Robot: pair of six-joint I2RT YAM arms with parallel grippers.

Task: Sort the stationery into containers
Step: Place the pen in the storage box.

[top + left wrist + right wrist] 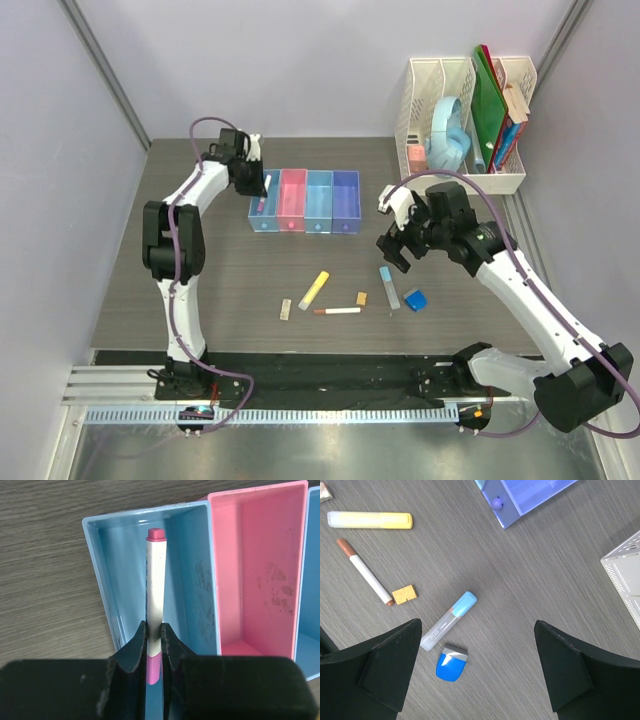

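My left gripper is shut on a white pen with pink ends, holding it inside the leftmost light blue bin, beside the pink bin. From above, that gripper is at the left end of the row of four containers. On the table lie a yellow marker, a thin white pen, an orange block, a beige block, a pale blue stick and a blue wedge. My right gripper hangs open above the stick and the wedge.
A white mesh file rack stands at the back right with green folders, books and a pale blue object in it; its corner shows in the right wrist view. The purple-blue bin lies just beyond my right gripper. Walls enclose the table.
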